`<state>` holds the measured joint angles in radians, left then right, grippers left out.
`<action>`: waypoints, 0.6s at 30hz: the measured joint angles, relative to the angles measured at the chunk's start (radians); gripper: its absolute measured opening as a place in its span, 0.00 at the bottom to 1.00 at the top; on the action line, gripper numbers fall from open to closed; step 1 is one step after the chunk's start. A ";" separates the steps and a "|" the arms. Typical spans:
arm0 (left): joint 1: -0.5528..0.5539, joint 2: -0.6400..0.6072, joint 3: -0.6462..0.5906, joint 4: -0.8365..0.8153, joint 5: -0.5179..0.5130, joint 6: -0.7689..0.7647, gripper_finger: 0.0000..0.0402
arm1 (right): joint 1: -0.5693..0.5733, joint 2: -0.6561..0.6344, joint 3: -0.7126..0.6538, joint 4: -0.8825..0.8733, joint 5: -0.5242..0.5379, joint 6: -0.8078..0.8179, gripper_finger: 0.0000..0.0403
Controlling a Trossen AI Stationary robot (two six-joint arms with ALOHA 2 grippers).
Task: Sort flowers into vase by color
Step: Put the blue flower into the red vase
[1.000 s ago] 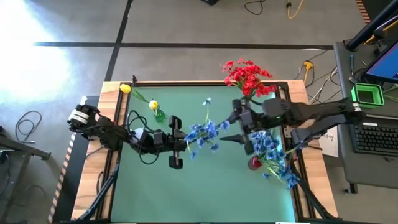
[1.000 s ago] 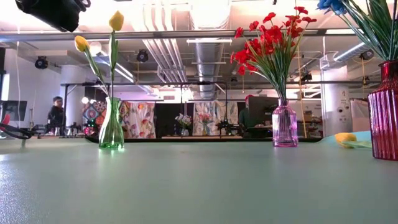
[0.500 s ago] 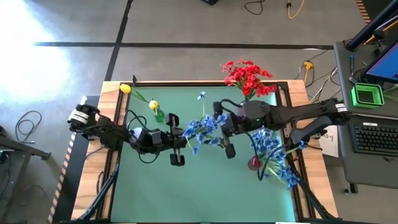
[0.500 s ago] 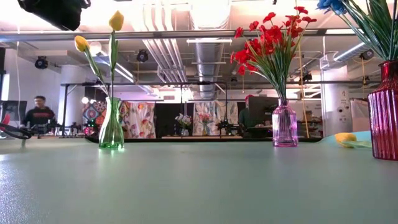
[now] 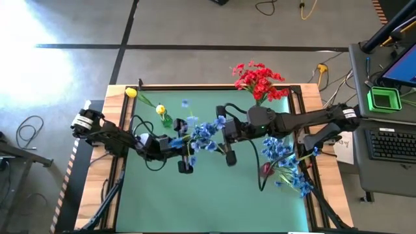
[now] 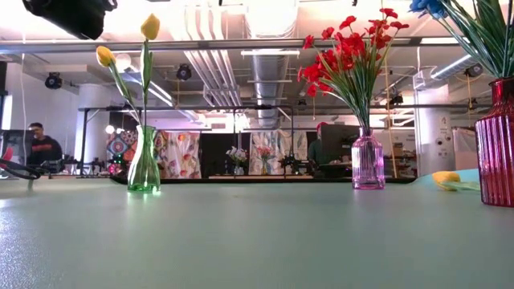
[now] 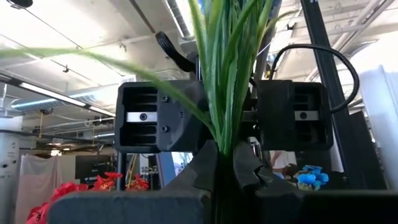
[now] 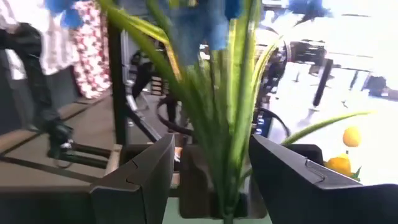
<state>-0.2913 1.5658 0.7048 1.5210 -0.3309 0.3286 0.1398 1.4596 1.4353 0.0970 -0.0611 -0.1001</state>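
We judge the sorting well along but not finished. From above, the red flowers (image 5: 259,80) already stand in the pink glass vase (image 6: 368,164) at the far edge of the worktop (image 5: 214,201), and nothing else shares that vase. A big spray of blue flowers (image 5: 286,162) sits in the dark red ribbed vase (image 6: 496,144) near the right side. Two yellow tulips (image 5: 160,110) stand in the green glass vase (image 6: 144,164) toward the far left.

What is left, as far as we can see, is one more blue bunch (image 5: 205,132), held up over the middle of the worktop between the two arms. Our left tool (image 7: 224,171) is clamped tight on its green stems; the left wrist view shows the stalks rising straight out of the closed fingers. Our right tool (image 5: 227,138) faces it from the other side, its fingers (image 8: 134,180) spread to either side of the same stems and not touching them, so we read this as a handover in progress, not yet completed.

In the low view something yellow (image 6: 446,177) lies on the worktop just beside the dark red vase; we cannot tell whether it is a loose tulip awaiting its turn.

If so, two placements remain: the blue bunch to the dark red vase, that piece to the green one.
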 joint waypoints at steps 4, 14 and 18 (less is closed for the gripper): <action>0.001 0.000 0.000 -0.003 0.000 0.000 0.00 | -0.001 0.016 0.000 0.008 0.020 -0.012 0.50; 0.002 0.000 0.000 0.001 -0.026 -0.002 0.00 | 0.000 0.030 0.000 0.037 0.081 -0.027 0.25; 0.002 -0.001 0.000 0.001 -0.028 -0.021 0.05 | 0.000 0.029 0.000 0.035 0.081 -0.027 0.08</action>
<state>-0.2897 1.5646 0.7048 1.5219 -0.3588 0.3080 0.1394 1.4887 1.4353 0.1320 0.0200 -0.1271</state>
